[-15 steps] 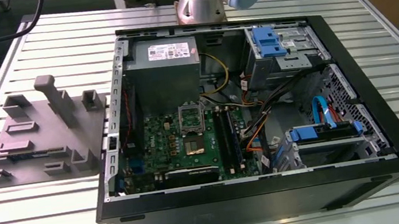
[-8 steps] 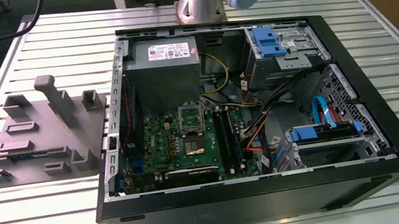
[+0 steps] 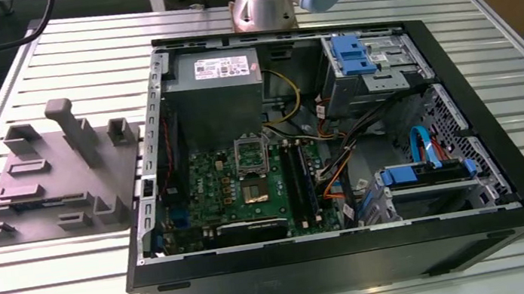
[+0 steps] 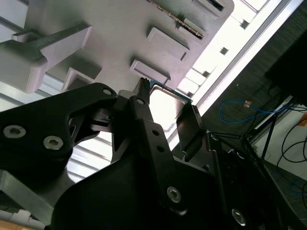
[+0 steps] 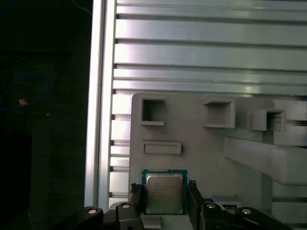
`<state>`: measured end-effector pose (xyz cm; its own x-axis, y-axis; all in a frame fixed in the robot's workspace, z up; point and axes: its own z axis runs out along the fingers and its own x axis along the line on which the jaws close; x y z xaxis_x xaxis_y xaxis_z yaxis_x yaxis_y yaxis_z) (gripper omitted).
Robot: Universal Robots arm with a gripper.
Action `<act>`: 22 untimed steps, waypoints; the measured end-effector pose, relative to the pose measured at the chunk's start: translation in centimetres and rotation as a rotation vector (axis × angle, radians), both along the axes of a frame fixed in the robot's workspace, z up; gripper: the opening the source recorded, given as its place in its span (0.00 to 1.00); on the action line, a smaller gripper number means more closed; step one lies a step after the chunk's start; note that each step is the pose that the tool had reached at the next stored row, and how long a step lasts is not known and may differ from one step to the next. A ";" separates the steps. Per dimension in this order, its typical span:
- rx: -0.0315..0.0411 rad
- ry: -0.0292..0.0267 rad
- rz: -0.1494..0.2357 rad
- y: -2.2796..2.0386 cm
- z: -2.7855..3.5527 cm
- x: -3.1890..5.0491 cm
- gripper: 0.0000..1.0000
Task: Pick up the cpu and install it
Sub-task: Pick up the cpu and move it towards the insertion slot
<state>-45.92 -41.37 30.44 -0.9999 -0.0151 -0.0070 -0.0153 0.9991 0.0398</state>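
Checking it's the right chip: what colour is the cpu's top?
The cpu top is silvery-grey, rim green; clearest in the first wrist view.

1 black metal computer case (image 3: 358,256); 1 green circuit board (image 3: 207,171) at its seven o'clock; 2 blue plastic drive brackets (image 3: 350,55) (image 3: 428,173) at one and four o'clock; 1 grey plastic fixture (image 3: 44,183) at the case's nine o'clock; 1 small square silvery-grey cpu chip (image 5: 164,193).

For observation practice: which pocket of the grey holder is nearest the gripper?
A shallow flat one, near the chip held in the gripper; the square pockets lie farther off.
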 end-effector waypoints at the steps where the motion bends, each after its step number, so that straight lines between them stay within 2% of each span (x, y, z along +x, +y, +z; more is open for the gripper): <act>1: 0.0000 0.0000 0.000 0.00 0.03 0.00 0.47; 22: -0.0001 0.0003 0.000 0.00 0.68 0.00 0.47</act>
